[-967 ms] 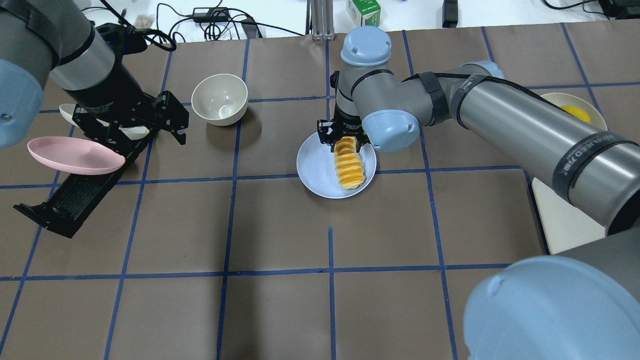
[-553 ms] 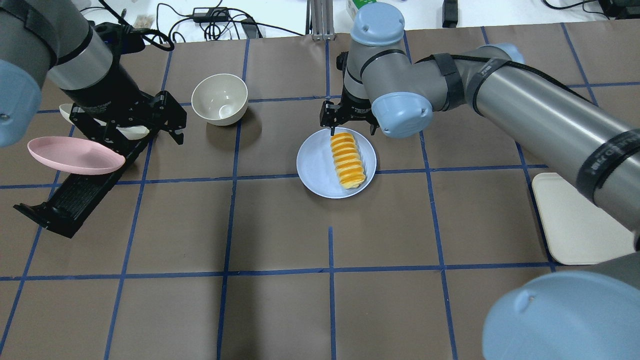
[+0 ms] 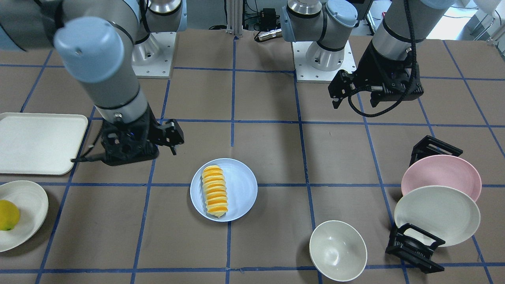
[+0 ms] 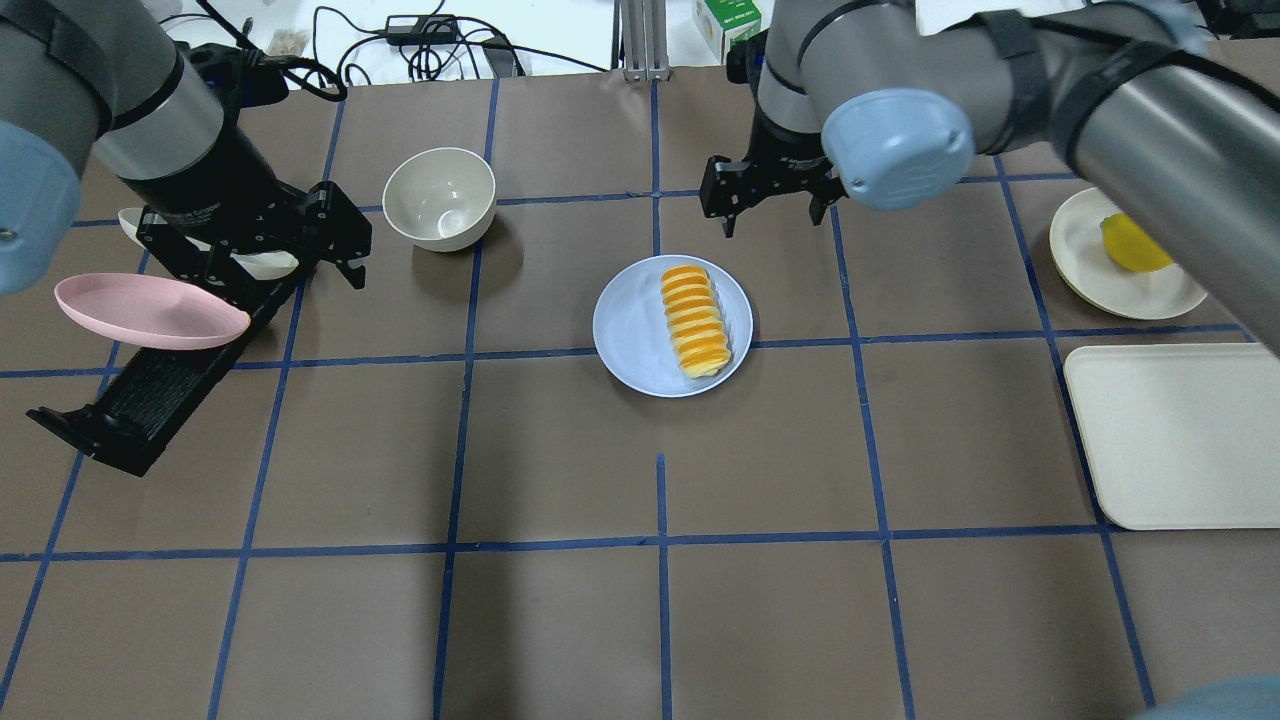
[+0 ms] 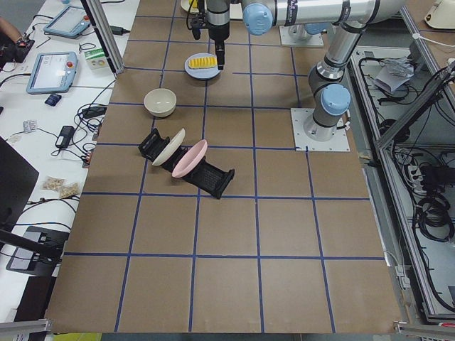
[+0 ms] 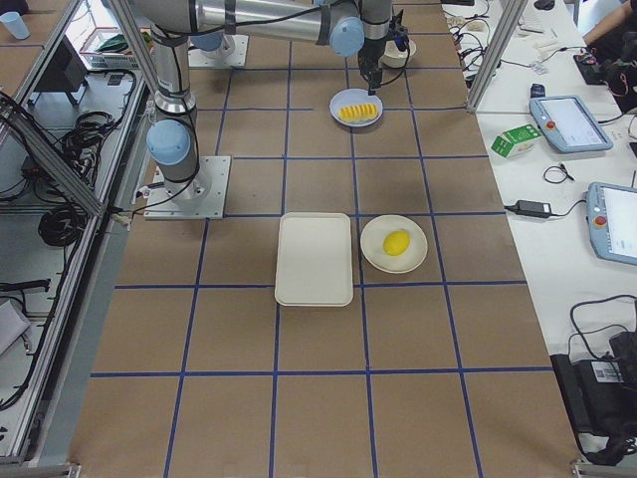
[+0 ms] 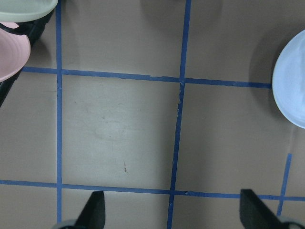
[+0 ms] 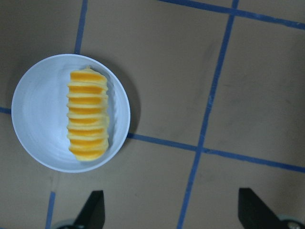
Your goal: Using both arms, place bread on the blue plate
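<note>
My brown table (image 4: 560, 450), squared off with blue tape, carries the matte blue plate (image 4: 630, 340) at its middle, with the ridged orange-yellow bread (image 4: 695, 320) lying flat along its right half. My right gripper (image 4: 770, 212) hangs pointing down just beyond the plate, fingers spread wide and empty. My left gripper (image 3: 354, 103) hovers well apart, over bare table between the black rack (image 4: 150, 390) and the plate, equally wide and empty.

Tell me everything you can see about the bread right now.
The bread is one elongated loaf of orange-yellow ridged segments with pale edges. It lies flat and whole on the blue plate, off-centre toward the plate's right side in the overhead view, nearly spanning it. Only the plate touches it.
</note>
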Available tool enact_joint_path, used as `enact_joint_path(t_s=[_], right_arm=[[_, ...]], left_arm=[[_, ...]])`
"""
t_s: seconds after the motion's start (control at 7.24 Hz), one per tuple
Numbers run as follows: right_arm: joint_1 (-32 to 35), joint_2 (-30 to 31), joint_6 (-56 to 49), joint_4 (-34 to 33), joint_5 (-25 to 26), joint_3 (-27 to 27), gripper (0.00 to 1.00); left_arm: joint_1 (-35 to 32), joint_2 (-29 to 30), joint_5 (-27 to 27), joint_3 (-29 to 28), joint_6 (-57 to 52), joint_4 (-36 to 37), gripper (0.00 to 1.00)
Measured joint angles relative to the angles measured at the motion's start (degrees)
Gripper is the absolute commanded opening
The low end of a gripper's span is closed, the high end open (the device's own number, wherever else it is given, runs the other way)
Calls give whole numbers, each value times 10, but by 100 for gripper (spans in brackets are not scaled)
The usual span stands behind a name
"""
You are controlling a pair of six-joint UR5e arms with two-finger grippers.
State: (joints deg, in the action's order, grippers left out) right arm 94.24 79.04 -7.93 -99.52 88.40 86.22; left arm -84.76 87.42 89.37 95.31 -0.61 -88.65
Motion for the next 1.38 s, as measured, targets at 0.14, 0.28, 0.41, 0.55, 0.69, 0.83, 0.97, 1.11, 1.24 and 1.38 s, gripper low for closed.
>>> enact_joint_path(t_s=[0.14, 0.28, 0.41, 0.55, 0.69, 0.83, 0.97, 1.11, 1.24, 1.38], right_arm=[[-17, 39, -16, 37, 13, -10, 100], [-22, 60, -13, 58, 21, -24, 100], [-20, 65, 16, 67, 7, -37, 100], [-12, 60, 52, 71, -9, -42, 100], [-5, 55, 68, 72, -16, -41, 100], [-2, 52, 64, 73, -16, -36, 100], [-1, 51, 56, 73, -10, -33, 100], [-1, 51, 51, 74, -2, -32, 100], [-1, 52, 48, 74, 8, -32, 100], [-1, 53, 46, 75, 17, -32, 100]], left_arm=[[0, -1, 0, 0, 0, 0, 100], [0, -1, 0, -1, 0, 0, 100], [0, -1, 0, -1, 0, 0, 100], [0, -1, 0, -1, 0, 0, 100], [0, -1, 0, -1, 0, 0, 100], [0, -1, 2, -1, 0, 1, 100], [0, 0, 5, -1, 0, 3, 100], [0, 0, 6, -1, 0, 4, 100], [0, 0, 7, -1, 0, 5, 100], [0, 0, 7, -1, 0, 5, 100]])
